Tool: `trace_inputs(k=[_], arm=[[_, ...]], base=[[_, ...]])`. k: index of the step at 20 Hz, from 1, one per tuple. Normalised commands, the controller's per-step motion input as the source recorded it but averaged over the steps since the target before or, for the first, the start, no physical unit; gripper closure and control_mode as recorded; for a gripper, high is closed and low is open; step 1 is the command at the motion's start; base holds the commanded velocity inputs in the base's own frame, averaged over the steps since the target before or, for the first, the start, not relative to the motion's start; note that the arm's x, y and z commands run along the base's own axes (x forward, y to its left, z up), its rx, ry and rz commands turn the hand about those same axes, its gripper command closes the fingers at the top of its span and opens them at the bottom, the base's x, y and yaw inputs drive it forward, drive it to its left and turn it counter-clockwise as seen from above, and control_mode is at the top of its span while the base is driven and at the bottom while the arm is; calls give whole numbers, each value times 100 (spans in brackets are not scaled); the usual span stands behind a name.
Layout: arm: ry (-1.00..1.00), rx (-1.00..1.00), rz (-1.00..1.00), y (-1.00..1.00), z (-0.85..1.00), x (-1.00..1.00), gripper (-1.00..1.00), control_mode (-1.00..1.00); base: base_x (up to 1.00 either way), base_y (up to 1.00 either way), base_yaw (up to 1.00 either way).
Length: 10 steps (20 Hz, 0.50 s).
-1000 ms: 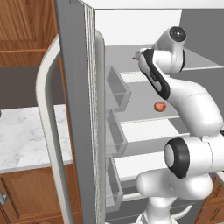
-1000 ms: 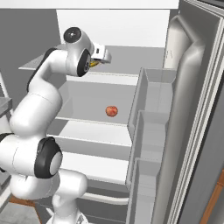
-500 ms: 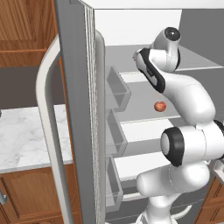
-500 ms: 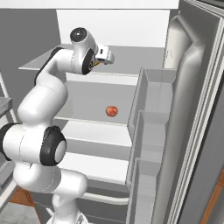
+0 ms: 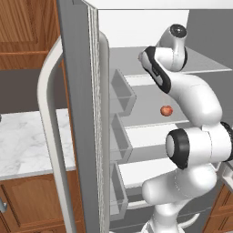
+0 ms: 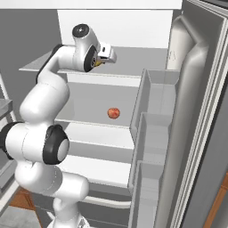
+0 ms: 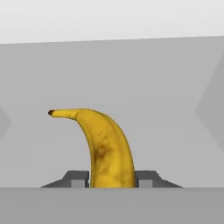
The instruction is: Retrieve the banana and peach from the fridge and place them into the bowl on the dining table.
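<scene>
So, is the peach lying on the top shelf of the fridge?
No, the peach sits on a lower shelf, below the one the gripper reaches over.

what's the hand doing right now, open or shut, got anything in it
Hand: closed on the banana, one finger pressed to each side of it, up at the fridge's upper shelf.

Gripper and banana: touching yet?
Touching. In the hand view both fingertips press against the banana's sides with no gap, so the gripper is shut on it.
</scene>
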Motion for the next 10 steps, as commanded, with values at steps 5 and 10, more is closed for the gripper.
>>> trace_inputs(k=[5,10], arm=[[-16,0,0,-9,-17,-59,100,-100],[-10,1,0,-33,0,-100,100,-100]], base=[[0,0,0],[0,0,0]])
